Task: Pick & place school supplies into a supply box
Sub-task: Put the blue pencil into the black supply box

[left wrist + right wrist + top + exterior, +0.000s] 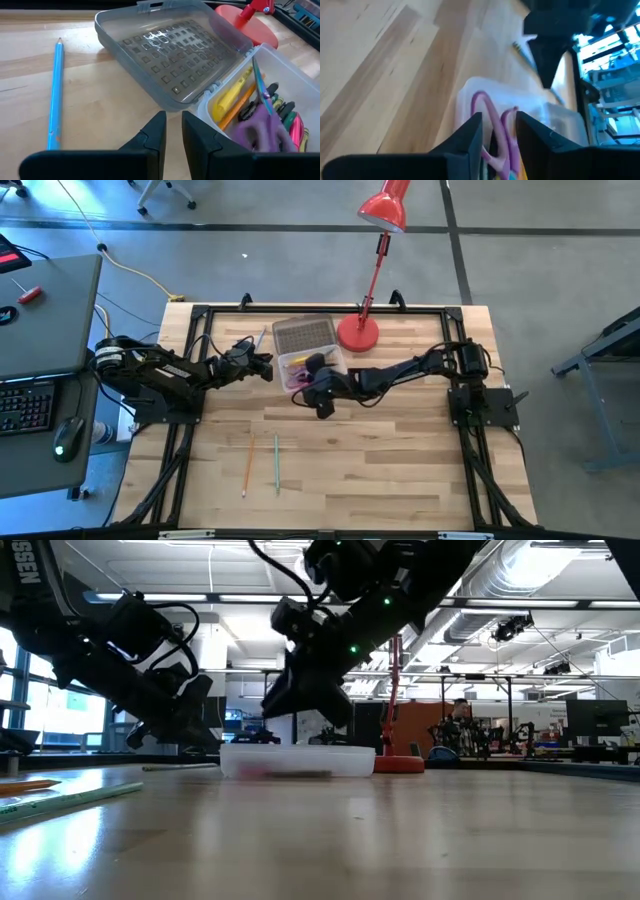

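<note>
**A:** so where's the supply box sitting? We've got it near the middle of the table's far edge, lid flipped open flat toward that edge, right beside the red lamp's round base.

**B:** yep. And in the left wrist view we can see inside it: purple-handled scissors lying on top, a yellow marker, an orange pencil, plus green and pink pens along one wall. It's pretty full.

**A:** right gripper is directly over the box's near end. We see its two fingers standing a little apart with the purple scissor handles showing in the gap between them. Can't tell if they're touching the scissors.

**B:** agreed, we'd call that parted, nothing visibly clamped. Left gripper is low over the table just beside the box, on the lid's side. Narrow gap between its fingers, nothing in it.

**A:** outside the box we've still got a blue pencil on the table by the lid, toward the far left corner.

**B:** plus an orange pencil and a green one lying side by side toward the near edge, well apart from the box.
</note>
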`<act>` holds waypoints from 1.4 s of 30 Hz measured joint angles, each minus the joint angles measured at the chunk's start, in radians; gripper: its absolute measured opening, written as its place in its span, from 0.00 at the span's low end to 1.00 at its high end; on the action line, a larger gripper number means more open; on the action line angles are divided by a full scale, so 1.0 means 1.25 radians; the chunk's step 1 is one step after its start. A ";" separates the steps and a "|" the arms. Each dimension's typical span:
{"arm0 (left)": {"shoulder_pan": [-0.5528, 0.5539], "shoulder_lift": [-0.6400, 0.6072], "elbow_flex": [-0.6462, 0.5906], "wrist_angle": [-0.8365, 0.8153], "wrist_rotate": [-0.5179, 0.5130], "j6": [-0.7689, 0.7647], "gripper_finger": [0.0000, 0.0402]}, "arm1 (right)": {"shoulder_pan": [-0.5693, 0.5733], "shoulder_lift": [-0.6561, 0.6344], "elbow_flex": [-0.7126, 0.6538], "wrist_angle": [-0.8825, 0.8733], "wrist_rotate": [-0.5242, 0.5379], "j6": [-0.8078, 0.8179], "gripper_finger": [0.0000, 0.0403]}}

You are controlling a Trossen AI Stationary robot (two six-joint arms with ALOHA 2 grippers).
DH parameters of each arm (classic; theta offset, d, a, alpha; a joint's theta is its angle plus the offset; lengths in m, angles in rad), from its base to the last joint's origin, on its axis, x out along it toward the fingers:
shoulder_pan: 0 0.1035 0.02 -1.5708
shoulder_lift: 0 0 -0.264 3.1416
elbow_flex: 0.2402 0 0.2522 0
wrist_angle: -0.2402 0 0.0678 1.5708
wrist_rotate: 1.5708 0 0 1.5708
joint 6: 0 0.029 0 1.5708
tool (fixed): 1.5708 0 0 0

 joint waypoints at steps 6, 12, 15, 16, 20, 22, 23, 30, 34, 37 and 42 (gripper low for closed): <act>0.000 0.000 0.000 0.000 0.000 0.000 0.23 | 0.023 -0.003 0.019 0.044 0.089 -0.005 0.27; 0.000 0.000 0.000 -0.001 0.000 0.000 0.23 | 0.106 -0.030 0.102 -0.087 0.174 -0.001 0.25; 0.000 0.000 0.000 0.001 0.000 0.000 0.23 | 0.149 -0.046 0.130 -0.193 0.142 0.028 0.24; 0.000 0.000 0.000 0.000 0.000 0.000 0.23 | 0.161 -0.051 0.135 -0.210 0.128 0.045 0.23; 0.000 0.000 0.000 0.000 0.001 0.000 0.23 | 0.209 -0.073 0.139 -0.243 0.101 0.106 0.24; 0.000 0.000 0.000 -0.001 0.000 0.000 0.23 | 0.228 -0.077 0.136 -0.253 0.104 0.106 0.24; 0.000 0.000 0.000 -0.002 0.001 0.000 0.23 | 0.235 -0.077 0.136 -0.249 0.105 0.104 0.24; -0.001 0.000 0.000 0.001 0.015 0.000 0.23 | 0.270 -0.077 0.136 -0.324 0.123 0.202 0.24; 0.000 0.000 0.000 0.010 0.020 0.000 0.23 | 0.286 -0.077 0.136 -0.388 0.147 0.262 0.23; 0.000 0.000 0.000 0.017 0.016 0.000 0.23 | 0.296 -0.077 0.136 -0.420 0.149 0.312 0.23; 0.000 0.001 0.001 0.035 0.009 0.000 0.23 | 0.308 -0.077 0.136 -0.431 0.145 0.337 0.23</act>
